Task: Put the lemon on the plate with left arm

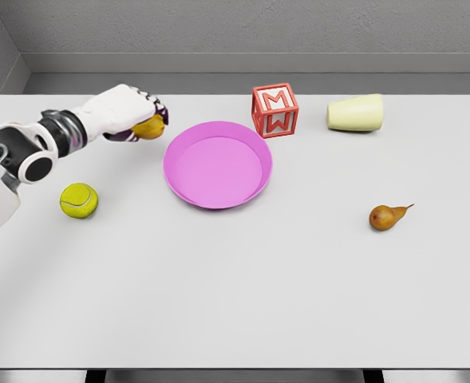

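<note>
A yellow lemon (150,127) is held in my left hand (137,116), whose fingers curl around it just left of the pink plate (179,179). Only the lemon's right end shows past the fingers. It seems slightly above the white table, a short gap from the plate's left rim. The left arm reaches in from the left edge. The right arm is out of view.
A yellow-green tennis ball (79,200) lies below the left forearm. Behind the plate stands a red letter block (274,110), with a pale yellow cup (355,113) lying on its side to the right. A brown pear (387,216) rests at the right.
</note>
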Controlling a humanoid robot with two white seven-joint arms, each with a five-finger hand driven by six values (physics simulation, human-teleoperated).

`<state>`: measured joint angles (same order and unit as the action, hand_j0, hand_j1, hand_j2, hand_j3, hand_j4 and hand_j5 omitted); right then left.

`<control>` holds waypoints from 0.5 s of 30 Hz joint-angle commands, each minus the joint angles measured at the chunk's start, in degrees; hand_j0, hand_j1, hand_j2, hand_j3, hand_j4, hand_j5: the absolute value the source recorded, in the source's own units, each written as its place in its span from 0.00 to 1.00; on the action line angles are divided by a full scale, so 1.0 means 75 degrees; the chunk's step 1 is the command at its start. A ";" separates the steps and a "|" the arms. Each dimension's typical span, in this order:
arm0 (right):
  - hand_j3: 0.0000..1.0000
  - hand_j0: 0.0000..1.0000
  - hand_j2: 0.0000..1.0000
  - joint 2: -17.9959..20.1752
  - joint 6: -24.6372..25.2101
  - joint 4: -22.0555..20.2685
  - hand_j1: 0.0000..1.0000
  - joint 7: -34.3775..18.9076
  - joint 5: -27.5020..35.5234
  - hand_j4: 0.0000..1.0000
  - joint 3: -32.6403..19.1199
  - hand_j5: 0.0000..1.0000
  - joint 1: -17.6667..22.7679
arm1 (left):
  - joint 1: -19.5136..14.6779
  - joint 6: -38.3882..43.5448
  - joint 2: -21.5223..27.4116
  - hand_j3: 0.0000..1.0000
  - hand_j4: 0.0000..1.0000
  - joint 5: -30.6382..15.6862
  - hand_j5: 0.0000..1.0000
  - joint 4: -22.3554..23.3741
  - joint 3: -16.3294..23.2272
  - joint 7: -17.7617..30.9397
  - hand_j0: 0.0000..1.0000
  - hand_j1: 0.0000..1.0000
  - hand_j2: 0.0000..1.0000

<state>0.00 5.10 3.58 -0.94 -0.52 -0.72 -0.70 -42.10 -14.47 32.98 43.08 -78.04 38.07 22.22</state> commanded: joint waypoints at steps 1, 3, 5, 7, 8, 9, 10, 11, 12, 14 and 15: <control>1.00 1.00 1.00 0.0000 0.0000 0.0003 1.00 -0.0004 -0.0001 1.00 0.0002 1.00 0.0000 | 0.0000 -0.0005 -0.0003 0.61 0.61 -0.0014 0.61 -0.0212 -0.0037 -0.0010 0.61 0.61 0.61; 1.00 1.00 1.00 0.0000 0.0000 0.0003 1.00 0.0008 -0.0001 1.00 0.0002 1.00 0.0000 | 0.0035 -0.0005 -0.0003 0.61 0.61 -0.0002 0.61 -0.0376 -0.0037 0.0002 0.61 0.61 0.61; 1.00 1.00 1.00 0.0000 0.0000 0.0003 1.00 -0.0004 -0.0001 1.00 0.0002 1.00 0.0000 | 0.0035 -0.0016 -0.0003 0.61 0.61 -0.0002 0.61 -0.0447 -0.0037 0.0002 0.61 0.61 0.61; 1.00 1.00 1.00 0.0000 0.0000 0.0003 1.00 0.0008 -0.0001 1.00 0.0002 1.00 0.0000 | 0.0094 -0.0016 -0.0003 0.61 0.61 -0.0002 0.61 -0.0517 -0.0037 0.0002 0.61 0.61 0.61; 1.00 1.00 1.00 0.0000 0.0000 0.0003 1.00 0.0008 -0.0001 1.00 0.0002 1.00 0.0000 | 0.0094 -0.0063 -0.0003 0.61 0.61 -0.0002 0.61 -0.0529 -0.0037 0.0002 0.61 0.61 0.61; 1.00 1.00 1.00 0.0000 0.0000 0.0003 1.00 -0.0004 -0.0001 1.00 0.0002 1.00 0.0000 | 0.0094 -0.0169 -0.0015 0.61 0.61 -0.0002 0.61 -0.0541 -0.0049 -0.0010 0.61 0.61 0.61; 1.00 1.00 1.00 0.0000 0.0000 0.0003 1.00 -0.0004 -0.0001 1.00 0.0002 1.00 0.0000 | 0.0094 -0.0180 -0.0015 0.61 0.61 0.0010 0.61 -0.0634 -0.0049 -0.0010 0.61 0.61 0.61; 1.00 1.00 1.00 0.0000 0.0000 0.0003 1.00 -0.0004 -0.0001 1.00 0.0002 1.00 0.0000 | 0.0094 -0.0216 -0.0015 0.60 0.60 -0.0002 0.60 -0.0669 -0.0049 0.0002 0.60 0.60 0.60; 1.00 1.00 1.00 0.0000 0.0000 0.0003 1.00 -0.0004 -0.0001 1.00 0.0002 1.00 0.0000 | 0.0106 -0.0251 -0.0015 0.60 0.60 0.0010 0.60 -0.0740 -0.0049 0.0002 0.60 0.60 0.60; 1.00 1.00 1.00 0.0000 0.0000 0.0003 1.00 -0.0004 -0.0001 1.00 0.0002 1.00 0.0000 | 0.0176 -0.0274 -0.0015 0.60 0.60 0.0010 0.60 -0.0950 -0.0049 -0.0010 0.60 0.60 0.60; 1.00 1.00 1.00 0.0000 0.0000 0.0003 1.00 0.0008 -0.0001 1.00 0.0002 1.00 0.0000 | 0.0188 -0.0286 -0.0015 0.60 0.60 -0.0002 0.60 -0.1033 -0.0072 -0.0010 0.60 0.60 0.60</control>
<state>0.00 5.10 3.58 -0.94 -0.52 -0.72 -0.70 -40.52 -16.40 32.84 43.19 -84.55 37.65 22.22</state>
